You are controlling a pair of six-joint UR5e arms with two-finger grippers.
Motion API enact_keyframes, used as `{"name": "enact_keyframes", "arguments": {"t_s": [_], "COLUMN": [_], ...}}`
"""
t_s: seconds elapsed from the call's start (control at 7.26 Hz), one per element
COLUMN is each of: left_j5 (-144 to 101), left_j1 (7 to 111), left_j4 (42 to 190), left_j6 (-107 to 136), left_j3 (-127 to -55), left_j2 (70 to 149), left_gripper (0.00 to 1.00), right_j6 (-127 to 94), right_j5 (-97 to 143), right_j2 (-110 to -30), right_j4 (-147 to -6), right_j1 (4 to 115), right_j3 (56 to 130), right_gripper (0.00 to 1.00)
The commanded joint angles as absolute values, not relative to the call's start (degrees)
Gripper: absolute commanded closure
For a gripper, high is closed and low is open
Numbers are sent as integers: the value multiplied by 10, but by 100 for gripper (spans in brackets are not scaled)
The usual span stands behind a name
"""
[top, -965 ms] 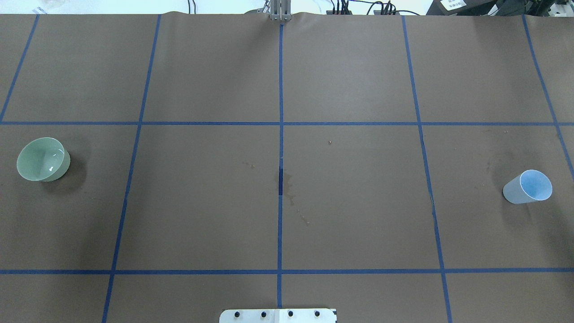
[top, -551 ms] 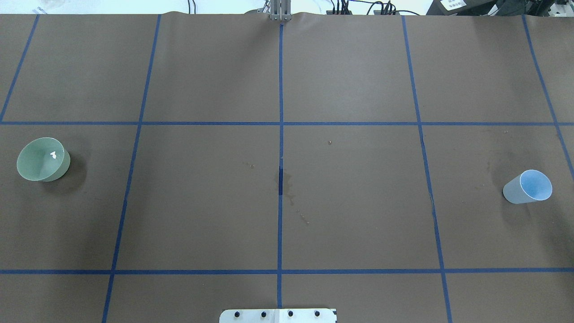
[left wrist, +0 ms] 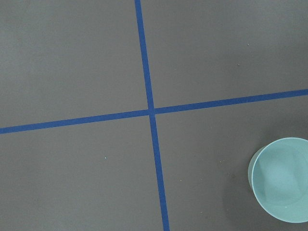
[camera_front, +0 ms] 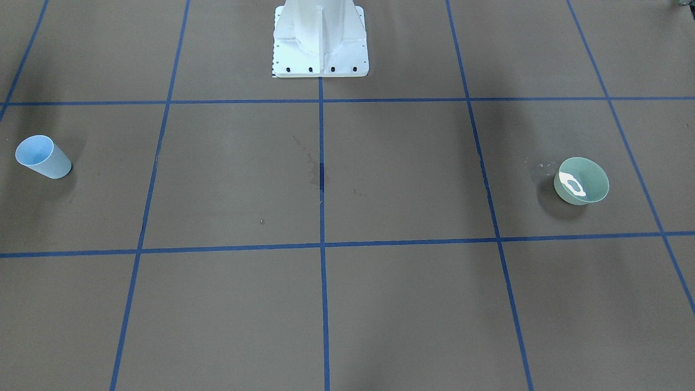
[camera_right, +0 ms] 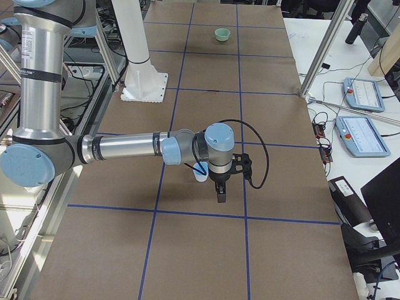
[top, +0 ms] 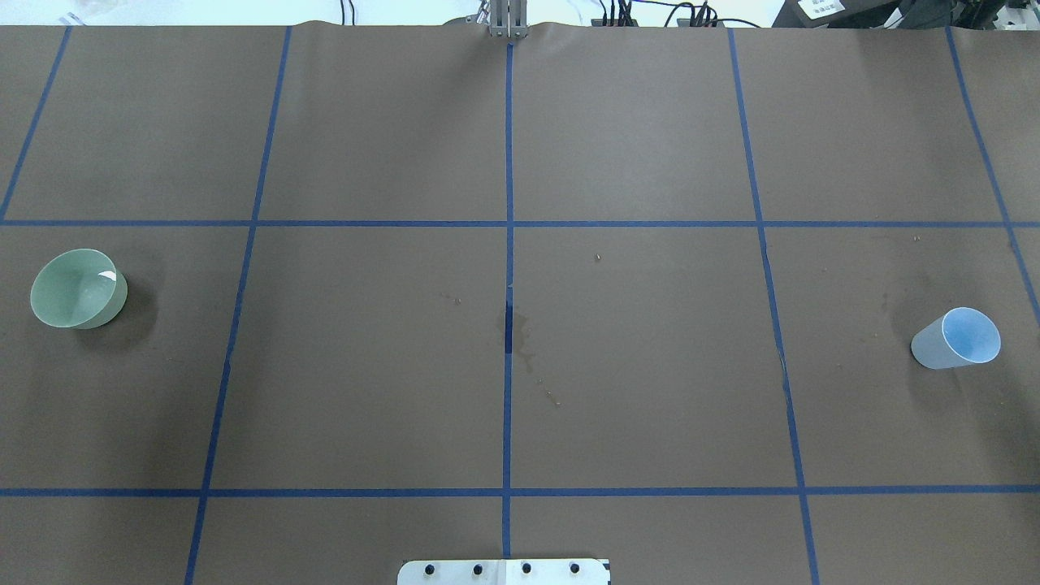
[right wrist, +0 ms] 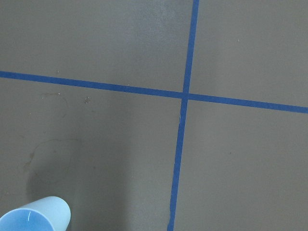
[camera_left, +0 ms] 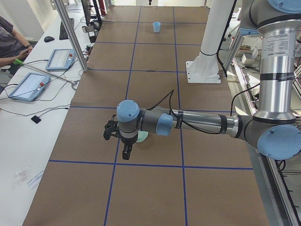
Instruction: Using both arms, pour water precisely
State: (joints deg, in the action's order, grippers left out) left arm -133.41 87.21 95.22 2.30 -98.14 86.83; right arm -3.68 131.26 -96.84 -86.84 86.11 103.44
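A pale green bowl (top: pixel 79 288) stands at the table's left end, and it also shows in the front-facing view (camera_front: pixel 581 181) and the left wrist view (left wrist: pixel 281 179). The water (camera_front: pixel 572 184) lies in it as a shallow pool with a white glint. A light blue cup (top: pixel 957 338) stands upright at the right end and shows in the right wrist view (right wrist: pixel 36 215). The left arm (camera_left: pixel 202 123) hangs its gripper (camera_left: pixel 126 153) beside the bowl. The right arm (camera_right: pixel 125 148) hangs its gripper (camera_right: pixel 220 195) by the cup (camera_right: pixel 200 174). I cannot tell whether either gripper is open or shut.
The white pedestal base (camera_front: pixel 320 38) stands at the table's near middle edge. Dried water stains (top: pixel 524 341) mark the centre of the brown, blue-taped table. Tablets (camera_left: pixel 28 84) and a seated operator are beside the table's far side.
The white glint in the green bowl shifts from frame to frame. The bowl and the cup have not moved.
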Motion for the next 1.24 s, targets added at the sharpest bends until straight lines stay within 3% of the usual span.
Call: {"name": "enact_keyframes", "arguments": {"t_s": [0.0,1.1], "left_j5": [-1334,-1338], "left_j1": [872,872], "left_j4": [952,952], "left_j6": [24,25], "left_j3": [-981,-990], "left_j2": [868,869], "left_gripper": [0,0], "right_j6": [-37,-37], "right_j5": [1311,1311], "right_j2": [-969,-970], "right_j4": [-868,-868], "right_j1": [861,861], "right_j3": [1032,1032], "right_gripper": [1,0]}}
